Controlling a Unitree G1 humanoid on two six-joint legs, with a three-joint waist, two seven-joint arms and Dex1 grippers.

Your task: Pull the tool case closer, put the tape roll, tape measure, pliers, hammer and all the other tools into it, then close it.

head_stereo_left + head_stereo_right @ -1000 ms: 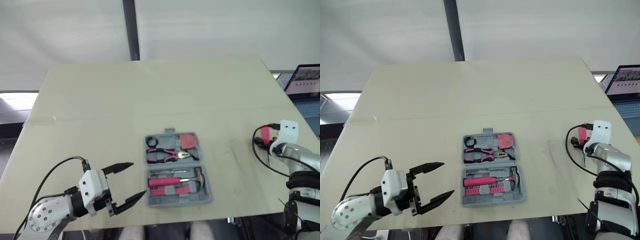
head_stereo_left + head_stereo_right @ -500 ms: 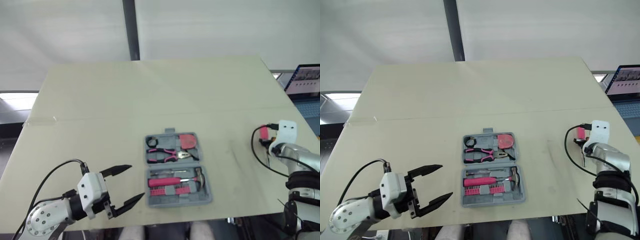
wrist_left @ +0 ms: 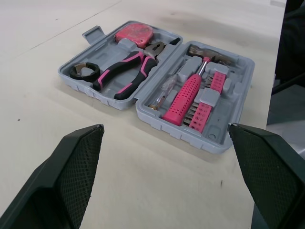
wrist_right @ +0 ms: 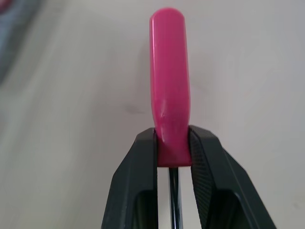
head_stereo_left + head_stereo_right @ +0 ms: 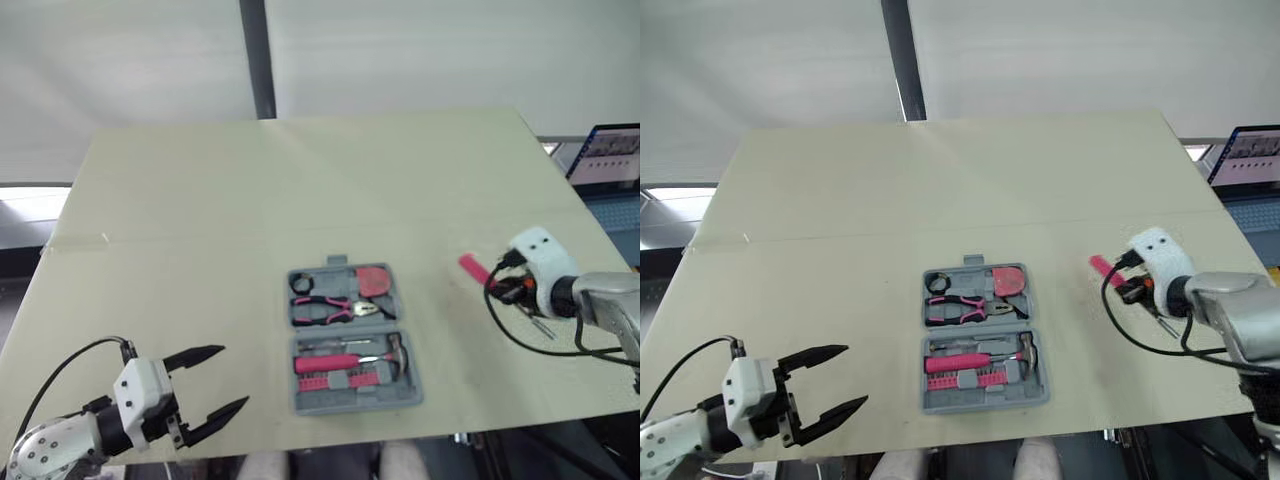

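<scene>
**Q:** Where does the tool case point(image 5: 985, 402) lie, and how?

**A:** On the table point(image 5: 250, 200), near its front edge and about midway across. Both halves are folded out flat, hinge between them.

**Q:** What sits in each half?

**A:** Far half: tape roll point(image 5: 302, 284) in the left corner, pliers point(image 5: 330, 309) across the middle with their jaws to the right, tape measure point(image 5: 375, 281) in the right corner. Near half: hammer point(image 3: 205, 51) with its head at the right end, a clear-handled driver point(image 5: 330, 362) lying beside it, and a row of bits point(image 5: 335, 380) along the front. Each piece rests in its own moulded recess.

**Q:** And the right gripper point(image 4: 172, 143)?

**A:** It is to the right of the case, well apart from it, over bare table. Its fingers point(image 4: 138, 181) are clamped on a screwdriver point(image 4: 169, 86). The pink handle projects past the fingertips, pointing toward the far left, and the metal shaft runs back between the fingers. Whether the handle touches the table cannot be told.

**Q:** The left gripper point(image 5: 234, 376)?

**A:** At the table's front left corner, apart from the case and aimed toward it. Its two fingers point(image 3: 76, 162) are spread wide, with nothing between them.

**Q:** Anything beyond?

**A:** A laptop point(image 5: 610, 150) shows past the table's right edge.
</scene>
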